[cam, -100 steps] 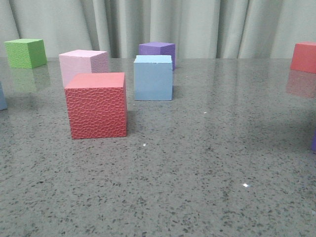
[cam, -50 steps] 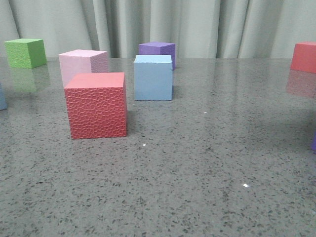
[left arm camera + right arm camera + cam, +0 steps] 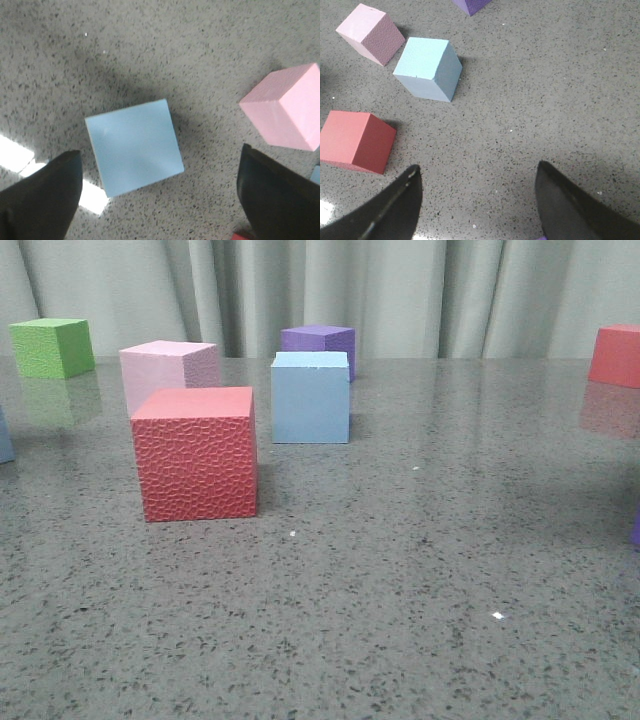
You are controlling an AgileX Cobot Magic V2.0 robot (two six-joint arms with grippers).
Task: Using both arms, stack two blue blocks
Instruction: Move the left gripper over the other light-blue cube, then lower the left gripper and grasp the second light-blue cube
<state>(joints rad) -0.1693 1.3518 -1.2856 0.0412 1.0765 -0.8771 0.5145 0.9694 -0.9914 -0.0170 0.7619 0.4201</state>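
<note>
One pale sky-blue foam cube (image 3: 133,146) sits on the speckled grey stone bench (image 3: 200,55) right under the left end effector (image 3: 160,200), between its two black fingers (image 3: 42,200), which stand wide apart and touch nothing. A pale pink foam cube (image 3: 287,107) lies just beyond one finger. The right end effector (image 3: 477,207) is also spread wide and holds nothing; the second pale sky-blue foam cube (image 3: 429,67) stands well ahead of it, between a pink cube (image 3: 370,32) and a red foam cube (image 3: 356,141).
</note>
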